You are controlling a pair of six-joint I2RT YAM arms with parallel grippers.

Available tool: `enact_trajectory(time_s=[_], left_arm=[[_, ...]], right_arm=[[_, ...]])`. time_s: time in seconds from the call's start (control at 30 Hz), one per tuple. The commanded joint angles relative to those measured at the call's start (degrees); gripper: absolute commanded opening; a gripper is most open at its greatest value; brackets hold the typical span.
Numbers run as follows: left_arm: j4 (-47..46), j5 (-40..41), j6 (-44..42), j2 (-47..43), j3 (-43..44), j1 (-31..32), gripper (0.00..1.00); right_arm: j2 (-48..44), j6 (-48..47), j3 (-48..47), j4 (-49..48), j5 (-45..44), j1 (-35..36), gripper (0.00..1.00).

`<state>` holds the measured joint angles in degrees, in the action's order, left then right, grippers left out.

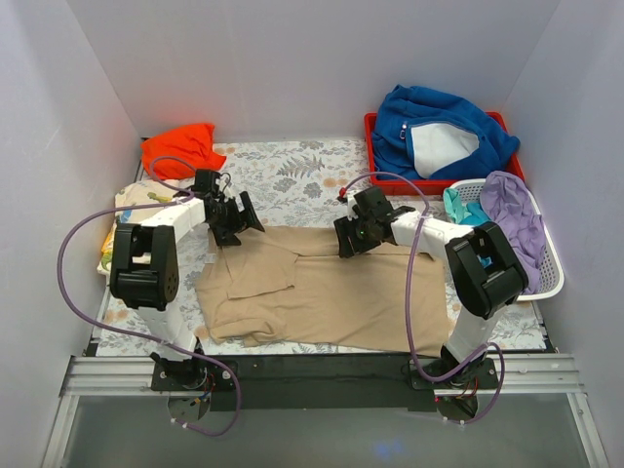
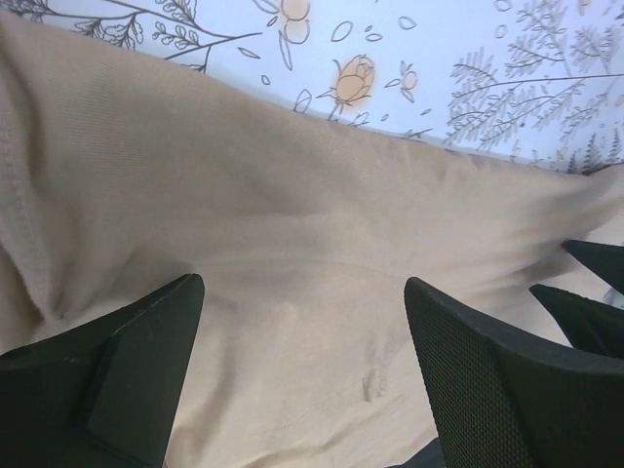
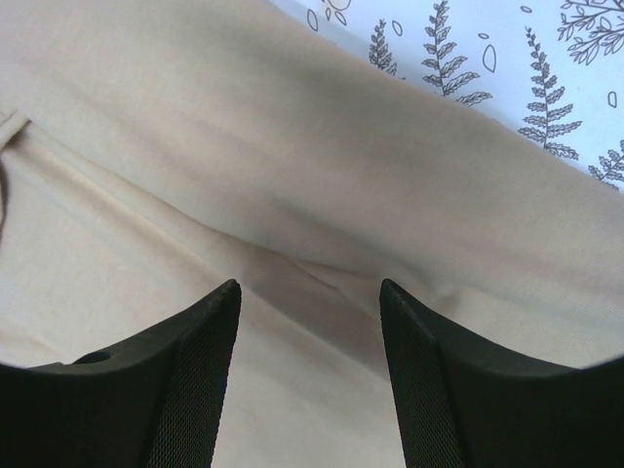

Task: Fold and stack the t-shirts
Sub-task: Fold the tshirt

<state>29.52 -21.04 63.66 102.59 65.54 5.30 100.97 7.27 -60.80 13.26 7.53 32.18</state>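
Note:
A tan t-shirt (image 1: 331, 292) lies spread across the middle of the table, its left part folded over itself. My left gripper (image 1: 237, 220) is at the shirt's far left edge. In the left wrist view it (image 2: 304, 292) is open, with tan cloth (image 2: 292, 214) below the gap and nothing pinched. My right gripper (image 1: 353, 240) is at the far edge near the middle. It (image 3: 310, 289) is open too, over a crease in the tan cloth (image 3: 292, 175). An orange t-shirt (image 1: 178, 148) is bunched at the back left. A cream printed cloth (image 1: 127, 199) shows at the left edge, partly hidden by the left arm.
A red tray (image 1: 371, 127) at the back right holds a bulky blue fleece (image 1: 439, 122). A white basket (image 1: 552, 268) at the right holds purple (image 1: 517, 210) and teal (image 1: 463, 207) clothes. A leaf-printed cover (image 1: 292, 175) lies over the table. White walls close in three sides.

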Motion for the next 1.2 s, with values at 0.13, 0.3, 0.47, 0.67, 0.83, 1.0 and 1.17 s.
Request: enact_trajectory(time_s=[0.13,0.3,0.47,0.67,0.83,1.0,1.17], left_arm=[[0.3,0.1,-0.6,-7.9,1.1,-0.6,0.83],[-0.3,0.0,-0.6,-7.2,-1.0,-0.6,0.83],[-2.1,-1.6,0.1,-2.4,-0.7,-0.5,0.83],[-3.2,0.6,-0.4,4.3,2.7,-0.5,0.83],[-2.6,4.4,-0.6,9.7,7.7,-0.6,0.83],[-1.5,4.2,-0.6,16.1,15.0,-0.6,0.83],[-0.8,5.0,-1.4,19.8,21.1,-0.6,0.83]], right_arm=[[-5.7,-2.0,-4.0,3.3,0.3,-0.5,0.66],[-6.6,-0.9,-1.4,4.7,-5.1,-0.5,0.66],[-1.7,-0.6,-1.6,3.3,-6.6,-0.5,0.66],[6.1,-0.4,-6.1,2.1,-6.9,-0.9,0.66],[11.9,-0.7,-12.1,3.0,-5.8,-1.3,0.66],[17.9,-2.0,-19.4,4.4,-5.3,-2.4,0.66],[22.1,-3.9,-24.7,5.3,-3.6,-4.0,0.66]])
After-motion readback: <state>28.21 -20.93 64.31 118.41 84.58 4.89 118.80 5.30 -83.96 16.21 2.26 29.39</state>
